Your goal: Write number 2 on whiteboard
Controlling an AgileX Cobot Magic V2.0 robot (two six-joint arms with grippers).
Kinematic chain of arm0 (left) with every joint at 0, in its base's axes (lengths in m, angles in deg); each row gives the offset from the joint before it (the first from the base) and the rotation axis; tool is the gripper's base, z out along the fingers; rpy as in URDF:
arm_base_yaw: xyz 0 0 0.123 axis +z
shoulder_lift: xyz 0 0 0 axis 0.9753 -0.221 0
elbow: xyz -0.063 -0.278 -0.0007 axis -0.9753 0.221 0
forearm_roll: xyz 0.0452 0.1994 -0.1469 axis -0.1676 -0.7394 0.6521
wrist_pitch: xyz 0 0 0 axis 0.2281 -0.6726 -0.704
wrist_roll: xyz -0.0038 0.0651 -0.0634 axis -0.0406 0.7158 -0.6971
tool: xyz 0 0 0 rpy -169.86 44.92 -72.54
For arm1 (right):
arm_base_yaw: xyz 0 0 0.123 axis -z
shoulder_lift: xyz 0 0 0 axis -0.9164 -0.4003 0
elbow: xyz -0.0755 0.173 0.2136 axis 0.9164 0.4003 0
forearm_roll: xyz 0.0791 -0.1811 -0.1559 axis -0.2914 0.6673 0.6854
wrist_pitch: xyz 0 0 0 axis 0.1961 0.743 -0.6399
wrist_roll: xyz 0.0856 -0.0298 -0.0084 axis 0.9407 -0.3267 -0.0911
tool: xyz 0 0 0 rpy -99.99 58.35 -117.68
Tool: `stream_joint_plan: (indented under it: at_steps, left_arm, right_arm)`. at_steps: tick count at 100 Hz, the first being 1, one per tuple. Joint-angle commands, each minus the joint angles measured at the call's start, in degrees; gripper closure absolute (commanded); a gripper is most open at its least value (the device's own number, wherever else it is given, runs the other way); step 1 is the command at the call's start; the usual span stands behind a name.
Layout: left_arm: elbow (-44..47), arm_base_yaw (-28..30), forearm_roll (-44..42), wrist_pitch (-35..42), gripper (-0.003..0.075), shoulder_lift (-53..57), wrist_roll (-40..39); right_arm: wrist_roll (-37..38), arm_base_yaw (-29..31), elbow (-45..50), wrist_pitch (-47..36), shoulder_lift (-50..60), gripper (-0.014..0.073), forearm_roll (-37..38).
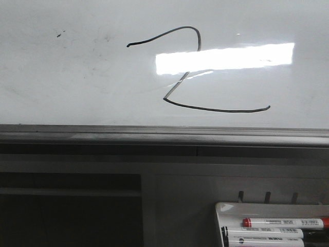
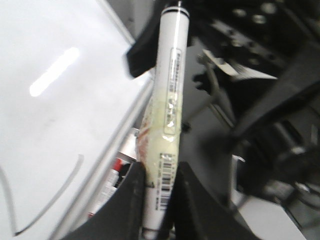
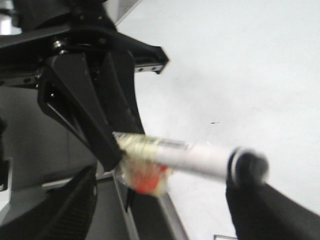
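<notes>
Whiteboard [image 1: 77, 77]: I see it fill the far half of the front view, its grey rail along the near edge.
Number 2 [image 1: 191, 72]: drawn centre-right on the board, long axis left to right, base stroke running right; part of the diagonal is lost in the glare.
Left gripper [image 2: 159, 197]: pinching a marker [image 2: 169, 115] by its near end, barrel pointing away from the claw; the board lies to its left, and I judge the tip is off the surface.
Right gripper [image 3: 160, 200]: spread, I think, nothing between its fingers; the marker crosses its view, blurred.
Nearer arm: the left, I judge.
Marker tray [image 1: 231, 211]: near right, holding pens, cut off by the frame.
Hidden: both arms, in the front view.
</notes>
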Motion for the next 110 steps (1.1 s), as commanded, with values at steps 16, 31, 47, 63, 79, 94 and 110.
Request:
stream_joint_plan:
  at_steps: [16,31,47,63,79,94,110]
  left_arm:
    - [11.6,0.1,-1.0,33.5,0.0741,6.0,-8.6]
    - [19.4,0.1,7.3,51.6,0.0741,4.9,-8.6]
    - [20.1,0.1,6.1,56.0,0.0741,0.6,-8.5]
    - [20.1,0.1,6.1,61.9,0.0741,-4.5,-8.5]
    - [19.7,0.1,6.1,63.0,0.074,-9.2,-11.7]
    - [19.5,0.1,0.7,62.7,0.0739,-12.6,-21.8]
    - [19.5,0.1,-11.1,63.1,0.0739,-13.8,-32.8]
  right_arm:
    - [4.8,7.1,-1.7,-2.2,4.5,0.034,-1.4]
    - [5.1,8.8,-0.8,-1.0,5.0,0.0666,-1.4]
    - [5.1,8.8,1.8,-2.5,5.0,0.0664,-1.4]
    - [5.5,8.8,3.5,-2.7,5.0,0.0664,-1.4]
    - [5.7,8.8,3.6,-2.4,5.0,0.0664,-1.4]
    - [5.9,8.8,3.6,-2.4,5.0,0.0664,-1.4]
    - [6.0,8.8,3.6,-1.5,5.0,0.0664,-1.4]
